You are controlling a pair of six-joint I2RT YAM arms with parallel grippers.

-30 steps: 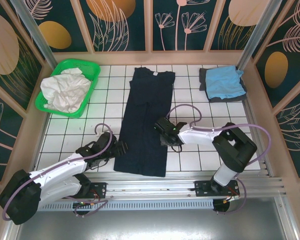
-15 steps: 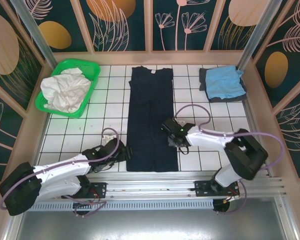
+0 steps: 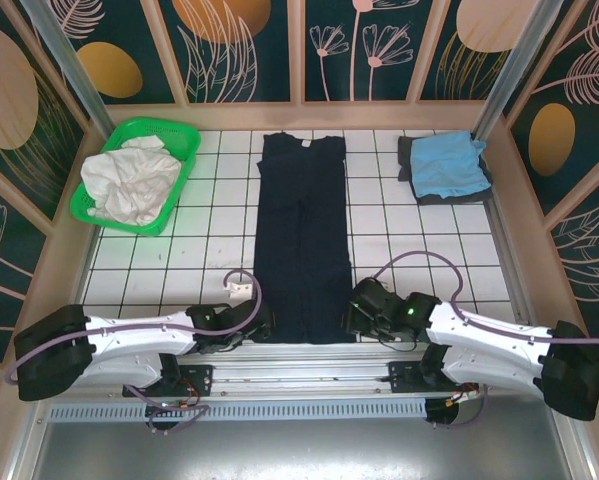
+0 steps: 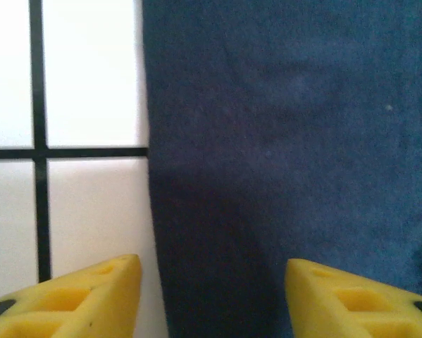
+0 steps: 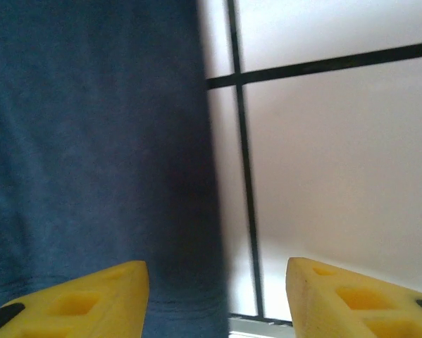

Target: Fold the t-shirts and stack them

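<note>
The large navy t-shirt (image 3: 301, 235) lies flat as a long narrow strip down the middle of the table, collar at the far end. My left gripper (image 3: 263, 322) sits low at its near left corner, and in the left wrist view it (image 4: 214, 299) is open, its yellow fingertips (image 4: 91, 299) straddling the left edge of the navy cloth (image 4: 288, 141). At the near right corner, my right gripper (image 3: 355, 318) is also open (image 5: 218, 299), straddling the right edge of the shirt (image 5: 91, 141). A light blue t-shirt (image 3: 447, 163) rests on a dark grey one (image 3: 407, 158) at the far right.
A green plastic basket (image 3: 176, 137) holding white cloth (image 3: 129, 185) stands at the far left. The table's near edge and metal rail (image 3: 309, 365) run just behind both grippers. Patterned walls enclose the white tiled table (image 3: 179, 260).
Both grippers have slid along the shirt's sides to its near corners. The navy shirt, skewed a second ago, now lies straight. The left jaws have narrowed.
</note>
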